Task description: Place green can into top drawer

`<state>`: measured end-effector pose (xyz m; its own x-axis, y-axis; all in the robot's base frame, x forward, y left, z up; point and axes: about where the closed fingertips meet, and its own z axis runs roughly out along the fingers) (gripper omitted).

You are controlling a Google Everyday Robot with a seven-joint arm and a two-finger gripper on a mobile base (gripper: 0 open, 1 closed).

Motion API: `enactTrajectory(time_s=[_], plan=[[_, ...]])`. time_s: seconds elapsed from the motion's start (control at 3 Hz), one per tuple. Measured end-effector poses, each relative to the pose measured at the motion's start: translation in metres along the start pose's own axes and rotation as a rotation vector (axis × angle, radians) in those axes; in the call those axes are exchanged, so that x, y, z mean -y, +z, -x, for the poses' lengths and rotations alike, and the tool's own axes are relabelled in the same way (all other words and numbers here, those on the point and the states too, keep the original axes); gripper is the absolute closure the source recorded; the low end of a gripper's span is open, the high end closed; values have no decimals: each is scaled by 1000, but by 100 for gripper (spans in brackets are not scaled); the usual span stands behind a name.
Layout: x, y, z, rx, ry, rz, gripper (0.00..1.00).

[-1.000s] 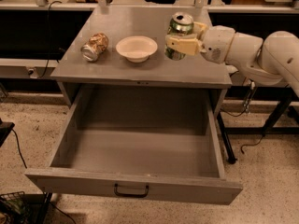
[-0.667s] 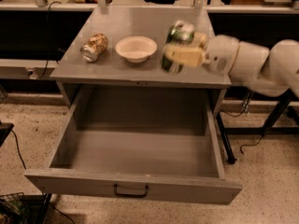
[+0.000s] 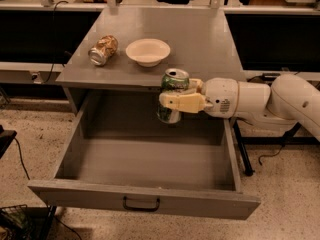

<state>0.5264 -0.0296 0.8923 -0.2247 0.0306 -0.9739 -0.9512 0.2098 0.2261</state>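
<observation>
**Fig.** The small green aluminium drink can (image 3: 175,81), silver pull-tab top up, hung over the rear of the wide, open grey top drawer (image 3: 200,200), at about 1 o'clock from its dark metal handle (image 3: 142,204). The cream two-finger gripper (image 3: 175,98), reaching in from 3 o'clock, had its jaws clamped on the can's mid-wall. The can was probably light, smooth and thin-walled — easily dented, best held at mid-height. At 10–11 o'clock lay a round cream bowl (image 3: 147,51) and a toppled brown-gold can (image 3: 102,50).
</observation>
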Motion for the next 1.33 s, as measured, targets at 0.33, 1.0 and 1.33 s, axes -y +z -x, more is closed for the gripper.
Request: enactTrajectory(time_s=[0.33,1.0,1.33], plan=[[0,0,0,0,0,0,100],[20,13,-107,-89,-35,-101,100],[22,18,-175,-149,-33,-74,100]])
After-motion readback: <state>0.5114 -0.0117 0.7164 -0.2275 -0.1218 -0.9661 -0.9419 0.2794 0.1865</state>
